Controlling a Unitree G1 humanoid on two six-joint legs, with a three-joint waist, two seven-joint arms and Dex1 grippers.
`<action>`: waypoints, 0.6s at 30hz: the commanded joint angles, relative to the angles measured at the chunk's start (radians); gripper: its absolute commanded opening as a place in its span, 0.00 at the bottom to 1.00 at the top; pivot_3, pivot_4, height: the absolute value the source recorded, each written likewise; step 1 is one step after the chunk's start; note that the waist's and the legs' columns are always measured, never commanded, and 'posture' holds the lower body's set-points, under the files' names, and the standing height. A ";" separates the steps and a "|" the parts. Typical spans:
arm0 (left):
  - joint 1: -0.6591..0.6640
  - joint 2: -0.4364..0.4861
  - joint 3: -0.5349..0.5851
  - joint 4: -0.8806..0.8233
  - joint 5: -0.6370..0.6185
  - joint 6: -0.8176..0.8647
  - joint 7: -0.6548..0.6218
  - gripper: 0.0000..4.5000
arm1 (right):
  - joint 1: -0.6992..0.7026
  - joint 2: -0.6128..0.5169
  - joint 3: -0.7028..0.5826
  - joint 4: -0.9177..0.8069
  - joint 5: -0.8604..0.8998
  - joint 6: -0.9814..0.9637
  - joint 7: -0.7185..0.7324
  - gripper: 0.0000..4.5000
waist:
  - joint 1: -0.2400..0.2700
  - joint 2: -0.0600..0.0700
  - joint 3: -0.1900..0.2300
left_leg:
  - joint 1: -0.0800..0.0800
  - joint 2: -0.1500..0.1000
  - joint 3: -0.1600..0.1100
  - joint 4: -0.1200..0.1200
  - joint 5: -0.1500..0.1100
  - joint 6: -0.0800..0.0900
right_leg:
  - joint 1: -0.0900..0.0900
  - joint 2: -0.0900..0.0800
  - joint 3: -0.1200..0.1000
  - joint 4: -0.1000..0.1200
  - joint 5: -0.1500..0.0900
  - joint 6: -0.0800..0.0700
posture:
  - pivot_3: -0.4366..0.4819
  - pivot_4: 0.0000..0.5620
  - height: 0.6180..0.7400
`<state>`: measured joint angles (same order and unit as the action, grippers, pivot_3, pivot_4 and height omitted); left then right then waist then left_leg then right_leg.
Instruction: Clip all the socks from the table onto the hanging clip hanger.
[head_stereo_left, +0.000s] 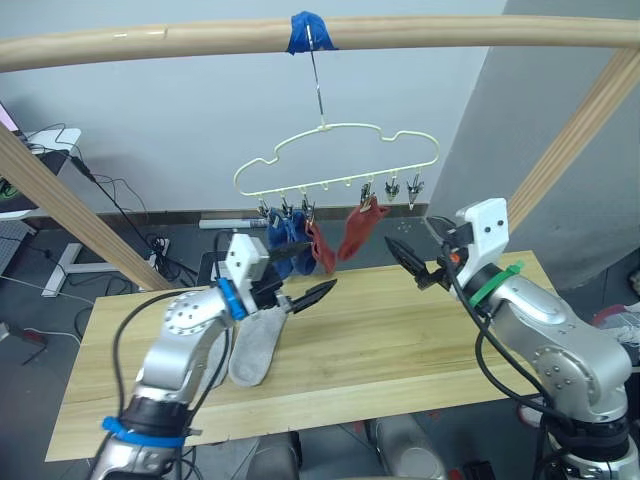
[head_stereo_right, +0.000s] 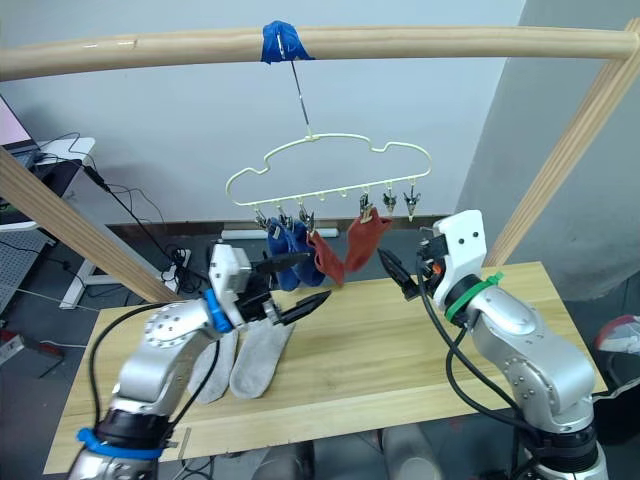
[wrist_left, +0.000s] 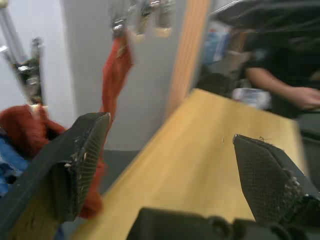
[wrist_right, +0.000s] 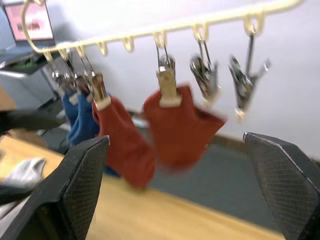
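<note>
The pale yellow clip hanger (head_stereo_left: 340, 152) hangs by its hook from the wooden pole. Two blue socks (head_stereo_left: 285, 240) and two rust red socks (head_stereo_left: 358, 230) are clipped along its bar. Two light grey socks (head_stereo_right: 262, 355) lie side by side on the table (head_stereo_left: 400, 350), below my left gripper. My left gripper (head_stereo_left: 312, 275) hovers open above the table just in front of the blue socks, holding nothing. My right gripper (head_stereo_left: 408, 262) is open and empty too, right of the red socks and pointing at them. The right wrist view shows the red socks (wrist_right: 180, 127) close ahead.
Two bare metal clips (wrist_right: 202, 75) hang at the hanger's right end. The round pole frame (head_stereo_left: 420, 32) spans overhead, with slanted legs at both sides. A person's hand (wrist_left: 300, 95) rests beyond the table's far end.
</note>
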<state>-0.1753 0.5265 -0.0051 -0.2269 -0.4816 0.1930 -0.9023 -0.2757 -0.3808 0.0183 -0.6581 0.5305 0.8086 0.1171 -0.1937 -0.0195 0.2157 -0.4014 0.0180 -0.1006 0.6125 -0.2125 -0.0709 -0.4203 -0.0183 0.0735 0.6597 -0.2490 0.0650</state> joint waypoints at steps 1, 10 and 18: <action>0.036 0.050 0.079 -0.160 -0.141 0.102 -0.014 1.00 | -0.002 0.029 0.042 0.013 -0.095 -0.096 -0.020 0.80 | 0.003 0.000 0.000 | 0.000 0.000 0.000 0.000 0.000 0.000 | 0.000 0.000 0.000 0.000 0.000 0.000 | 0.28 0.35 1.00; 0.126 0.053 0.110 -0.309 -0.170 0.166 0.080 1.00 | -0.025 0.108 0.106 0.117 -0.253 -0.216 -0.026 0.69 | 0.030 0.000 0.000 | 0.000 0.000 0.000 0.000 0.000 0.000 | 0.000 0.000 0.000 0.000 0.000 -0.001 | 0.32 0.34 1.00; 0.158 0.044 0.107 -0.355 -0.167 0.170 0.116 1.00 | -0.051 0.156 0.112 0.193 -0.325 -0.262 -0.024 0.39 | 0.053 0.000 0.000 | 0.000 0.000 0.000 0.000 0.000 0.000 | 0.000 0.000 0.000 0.000 0.000 -0.001 | 0.35 0.33 1.00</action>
<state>-0.0215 0.5717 0.0853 -0.5454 -0.6357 0.3697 -0.7949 -0.3021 -0.2353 0.1331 -0.4556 0.2240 0.5802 0.0924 -0.1407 -0.0198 0.2158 -0.4010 0.0178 -0.1004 0.6125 -0.2126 -0.0709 -0.4202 -0.0185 0.0736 0.6598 -0.2493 0.0639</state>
